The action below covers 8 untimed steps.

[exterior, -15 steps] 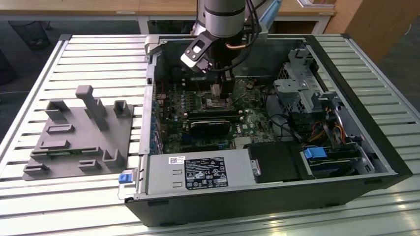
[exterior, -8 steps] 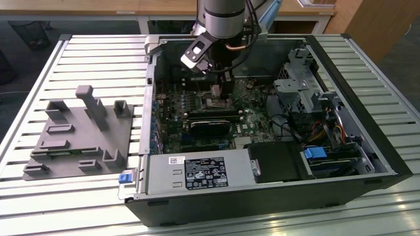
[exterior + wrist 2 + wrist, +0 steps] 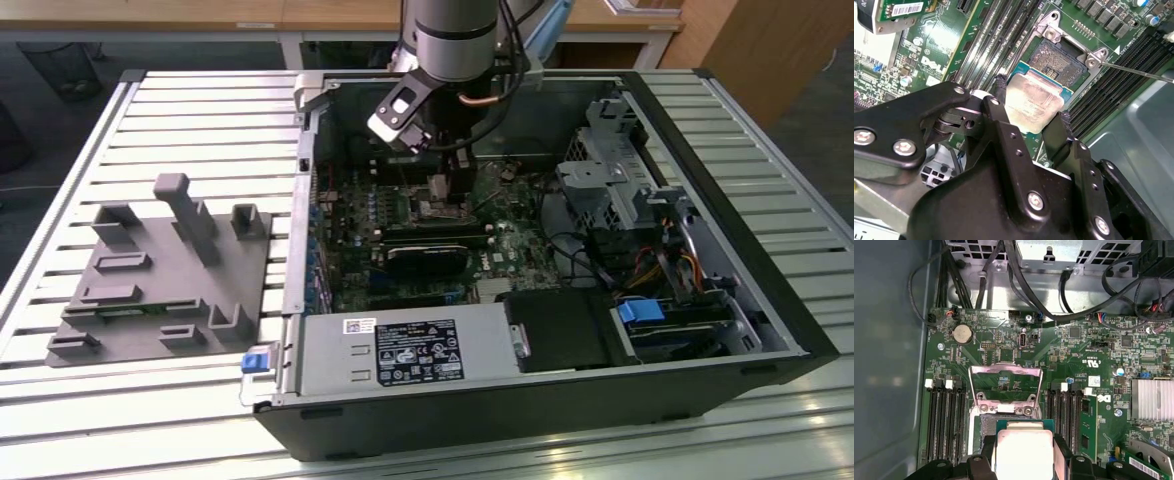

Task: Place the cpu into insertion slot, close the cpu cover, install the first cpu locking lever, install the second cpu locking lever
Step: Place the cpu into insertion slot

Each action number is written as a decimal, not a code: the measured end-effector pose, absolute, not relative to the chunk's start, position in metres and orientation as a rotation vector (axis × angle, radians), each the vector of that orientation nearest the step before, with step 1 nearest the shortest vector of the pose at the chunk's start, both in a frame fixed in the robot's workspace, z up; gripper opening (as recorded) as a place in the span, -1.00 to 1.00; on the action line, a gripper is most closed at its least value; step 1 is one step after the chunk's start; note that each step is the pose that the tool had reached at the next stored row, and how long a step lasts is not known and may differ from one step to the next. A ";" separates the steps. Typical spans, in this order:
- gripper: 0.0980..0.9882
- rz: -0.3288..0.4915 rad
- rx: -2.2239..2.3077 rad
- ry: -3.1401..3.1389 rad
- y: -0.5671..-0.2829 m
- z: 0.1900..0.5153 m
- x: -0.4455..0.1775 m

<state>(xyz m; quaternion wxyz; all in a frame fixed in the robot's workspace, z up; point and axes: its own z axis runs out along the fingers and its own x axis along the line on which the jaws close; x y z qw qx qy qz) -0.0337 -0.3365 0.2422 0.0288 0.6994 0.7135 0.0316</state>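
On one slatted metal table (image 3: 200,110), one open computer case (image 3: 534,420) is lying on its side, with one grey moulded fixture (image 3: 160,270) sitting beside it at the exterior view's left. One arm (image 3: 454,30) is reaching down into the case over one green motherboard (image 3: 1004,325). Two banks of memory slots (image 3: 946,420) are flanking the socket area. One gripper (image 3: 1031,102) is clamping one cpu (image 3: 1029,107) by two opposite edges, metal top up, partly over the one insertion slot (image 3: 1061,60); whether they are touching cannot be judged. One cpu cover (image 3: 1005,371) is standing hinged up beyond the slot. One thin locking lever (image 3: 1139,73) is sticking out sideways.
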 end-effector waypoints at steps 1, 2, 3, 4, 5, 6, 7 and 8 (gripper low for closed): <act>0.00 0.098 2.158 2.201 -0.336 0.241 -0.034; 0.00 0.097 2.158 2.201 -0.336 0.241 -0.034; 0.00 0.097 2.158 2.201 -0.336 0.240 -0.034; 0.00 0.097 2.158 2.201 -0.336 0.239 -0.034; 0.00 0.097 2.158 2.201 -0.336 0.239 -0.034; 0.00 0.097 2.158 2.201 -0.336 0.238 -0.034; 0.00 0.097 2.158 2.201 -0.336 0.238 -0.034; 0.00 0.097 2.157 2.201 -0.336 0.237 -0.034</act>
